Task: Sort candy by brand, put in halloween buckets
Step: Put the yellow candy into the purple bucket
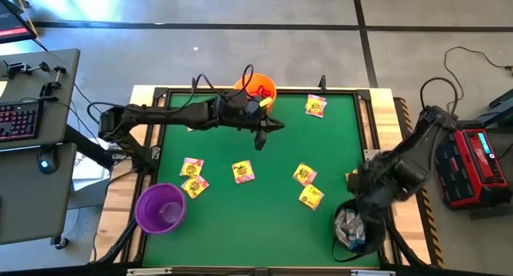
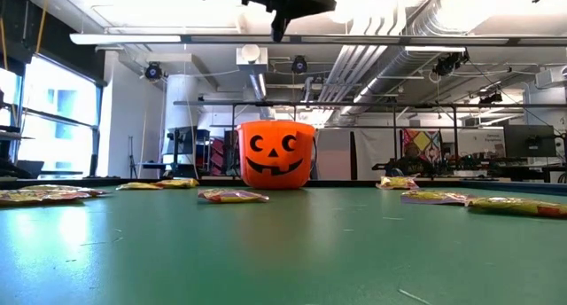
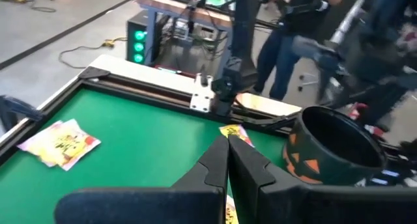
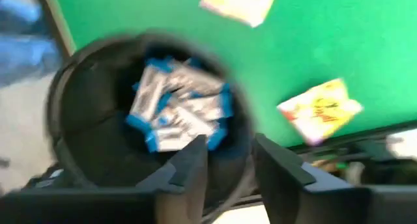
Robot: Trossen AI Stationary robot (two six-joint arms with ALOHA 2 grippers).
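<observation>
Several yellow candy packets (image 1: 242, 172) lie flat on the green table. The orange bucket (image 1: 256, 87) stands at the far edge with red packets inside. The purple bucket (image 1: 160, 208) stands near left, and the black bucket (image 1: 351, 228) near right holds white-blue packets (image 4: 176, 110). My left gripper (image 3: 228, 146) is shut and empty, high over the table just in front of the orange bucket (image 2: 276, 154). My right gripper (image 4: 231, 155) hangs open and empty, pointing down over the black bucket (image 4: 85, 139).
Dark frame rails (image 1: 365, 123) run along the table's edges. Two overlapping yellow packets lie at the far right, and two more (image 1: 192, 178) lie near the purple bucket. People (image 3: 293, 35) stand beyond the table's right side.
</observation>
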